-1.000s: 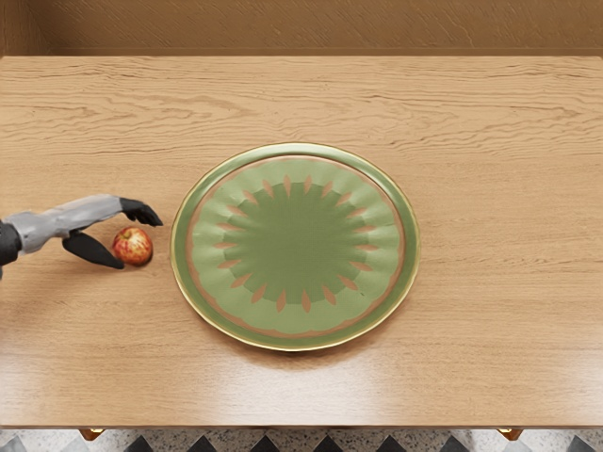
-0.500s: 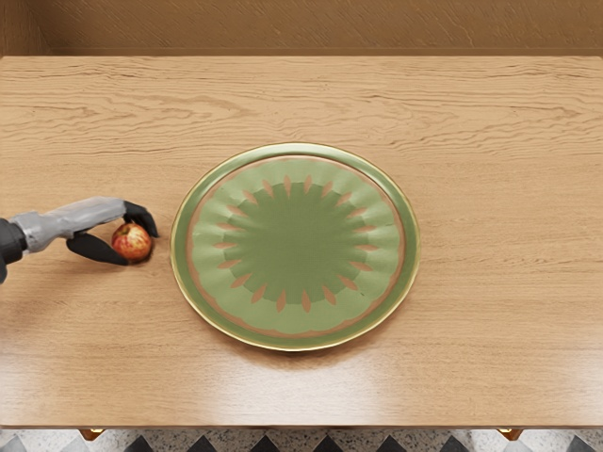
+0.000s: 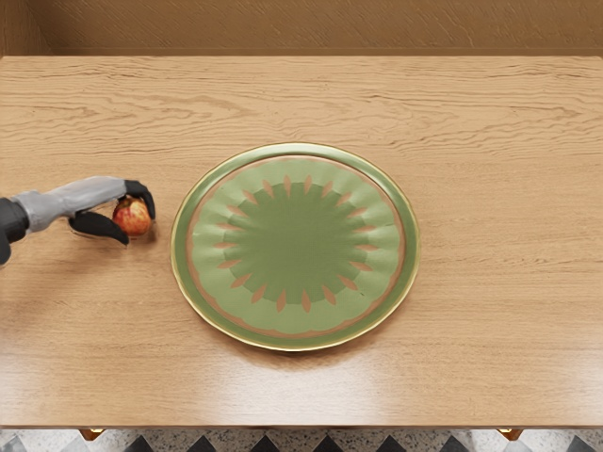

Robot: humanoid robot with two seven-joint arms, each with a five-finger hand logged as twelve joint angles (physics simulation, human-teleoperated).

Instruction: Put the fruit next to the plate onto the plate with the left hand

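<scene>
Apple point(image 3: 132, 216) in left hand point(image 3: 102, 205), beside plate point(image 3: 179, 248)

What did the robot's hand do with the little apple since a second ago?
The left hand closed its fingers around the apple. Hand and apple then moved up in the picture together, apparently lifted a little off the table. The apple is not on the plate yet. The green plate stayed where it was.
</scene>
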